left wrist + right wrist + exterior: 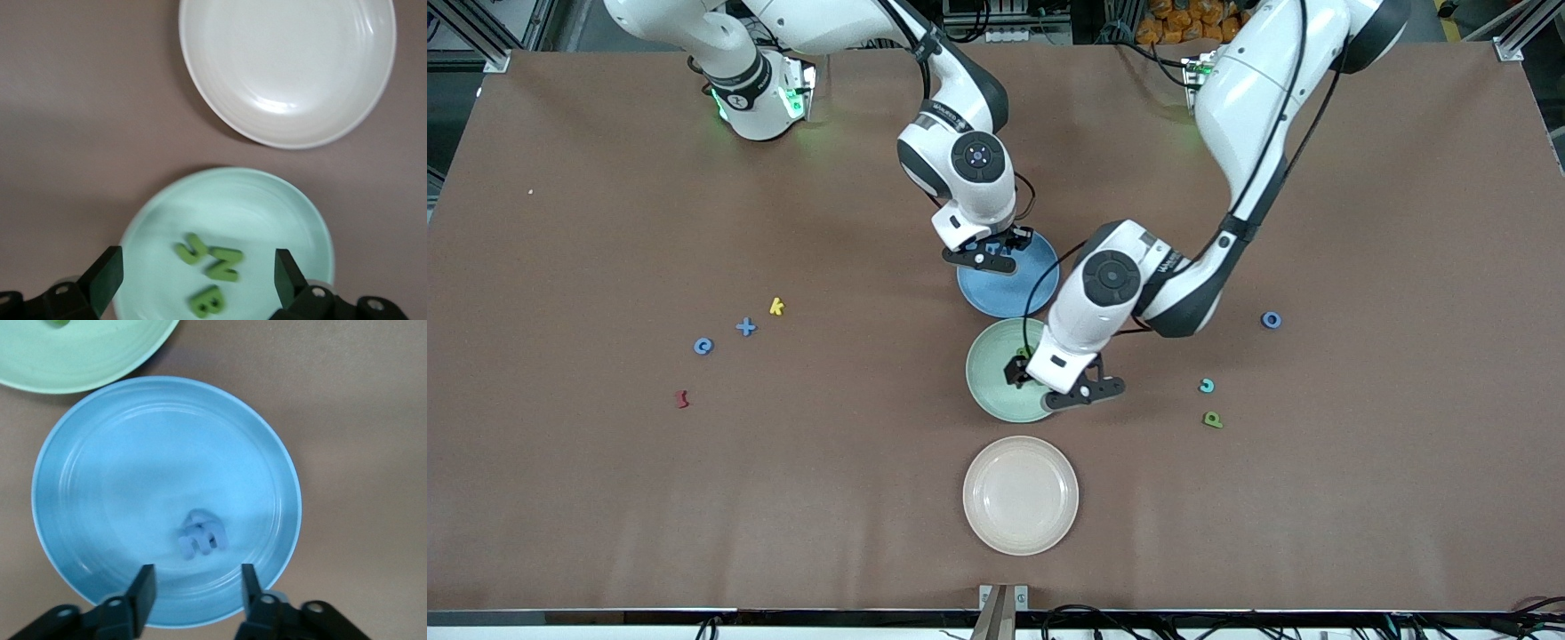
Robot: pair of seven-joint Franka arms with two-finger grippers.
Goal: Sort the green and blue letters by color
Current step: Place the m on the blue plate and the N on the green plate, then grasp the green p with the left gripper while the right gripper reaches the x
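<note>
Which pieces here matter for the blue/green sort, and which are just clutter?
Job:
blue plate
green plate
loose blue letters
loose green letter
left gripper, over the green plate
right gripper, over the blue plate

Clutter:
yellow k
dark red piece
cream plate

Three plates [1020, 495] in a row mid-table, three letters [208, 275] in the middle plate [267, 207], two letters [199, 537] in the farthest plate [100, 487], loose letters [703, 346] toward both ends.

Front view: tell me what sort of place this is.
Probably a robotics lab bench, not a home. Two robot arms stand at a brown table with aluminium framing and cables at its edges. Three plates, blue, green and cream, lie among scattered letters.
</note>
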